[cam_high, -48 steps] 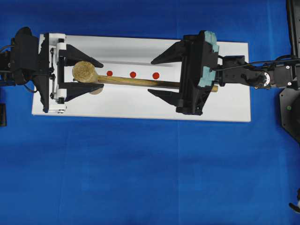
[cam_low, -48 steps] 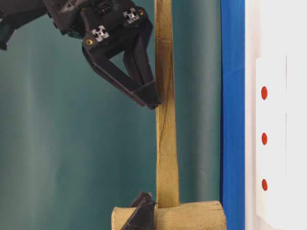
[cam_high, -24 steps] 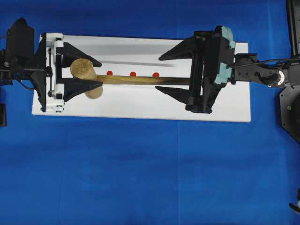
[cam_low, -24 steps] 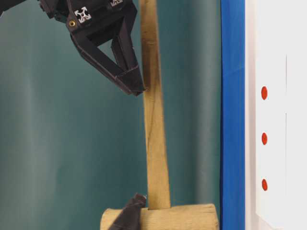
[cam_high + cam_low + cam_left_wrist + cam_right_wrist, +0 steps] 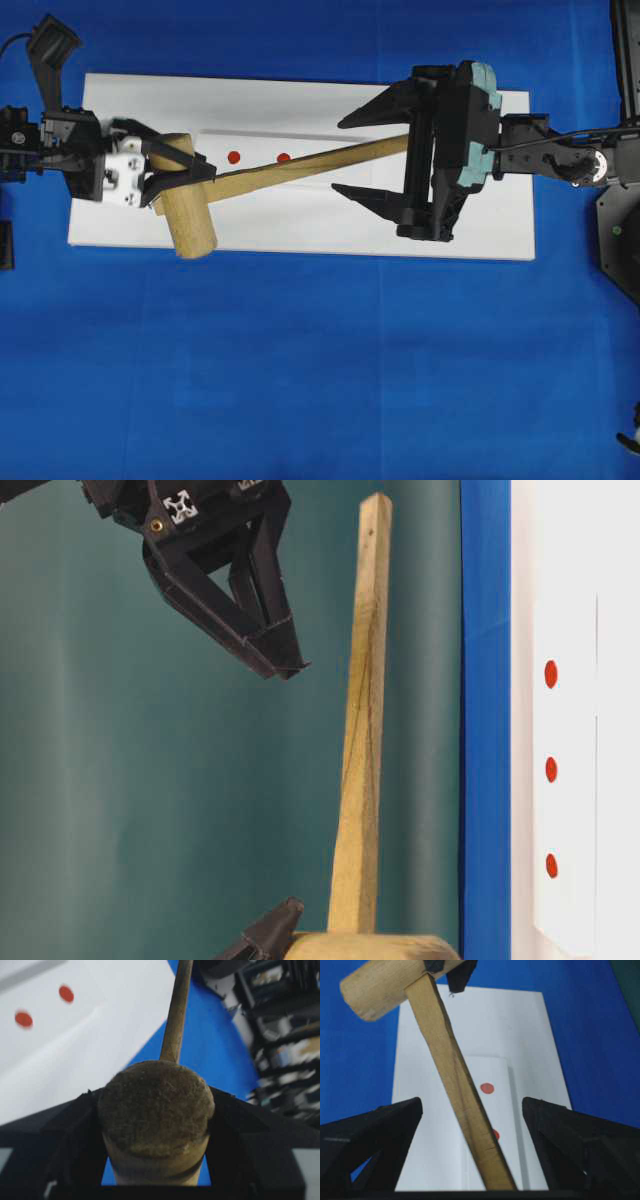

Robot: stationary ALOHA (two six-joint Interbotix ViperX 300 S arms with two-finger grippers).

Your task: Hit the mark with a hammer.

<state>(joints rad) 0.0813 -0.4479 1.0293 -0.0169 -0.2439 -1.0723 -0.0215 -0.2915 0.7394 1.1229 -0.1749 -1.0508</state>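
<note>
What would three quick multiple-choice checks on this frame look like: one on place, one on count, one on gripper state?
1. Where does the left gripper hold the hammer?
A. at the head
B. mid-handle
C. at the handle's tip

2. How many red dots show uncovered on the white board in the overhead view?
A. none
B. two
C. five

3. How does the right gripper stand?
A. shut on the handle
B. shut on nothing
C. open, the handle clear beyond its fingertips

Key: 1 A, the left wrist view shows the black fingers on both sides of the head. 2 B, two dots lie bare beside the slanting handle. 3 C, the right wrist view shows both fingers well clear of the handle.
</note>
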